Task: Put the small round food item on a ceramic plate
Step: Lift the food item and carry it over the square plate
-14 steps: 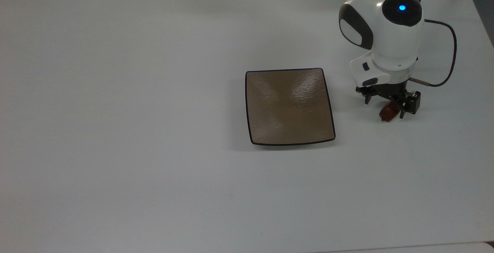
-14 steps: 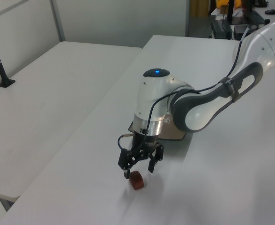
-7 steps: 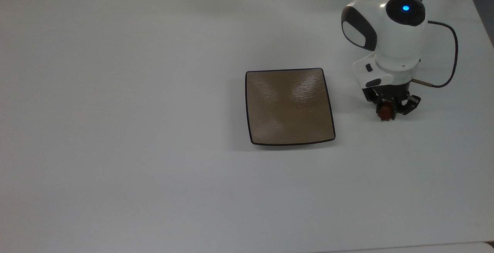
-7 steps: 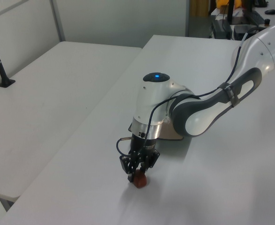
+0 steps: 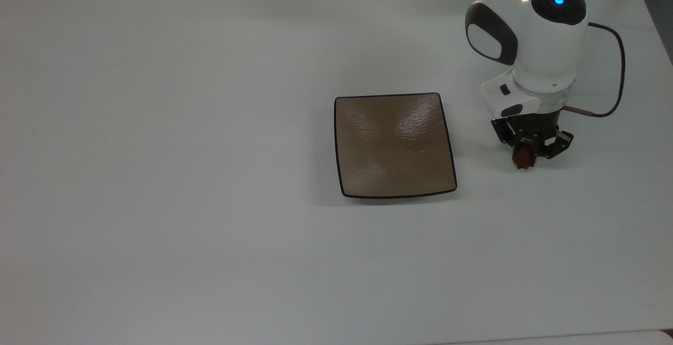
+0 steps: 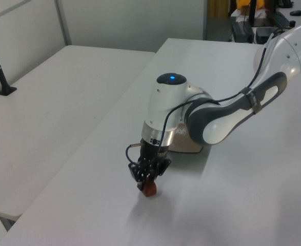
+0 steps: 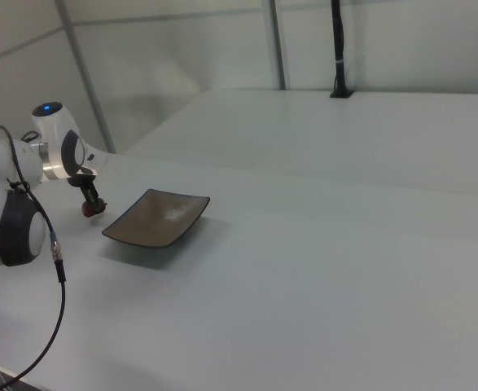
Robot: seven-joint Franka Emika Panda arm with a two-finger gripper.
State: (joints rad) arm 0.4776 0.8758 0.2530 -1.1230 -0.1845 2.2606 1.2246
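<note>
Sitting pinched between tool (image 5: 525,154) fingers: food item (image 5: 523,160)

One ceramic plate (image 5: 394,145) and one small round food item (image 5: 524,156) are counted on the bench (image 5: 184,176). One robot arm (image 6: 227,110) is seen, and one black cable (image 5: 615,77) is attached to it.
</note>
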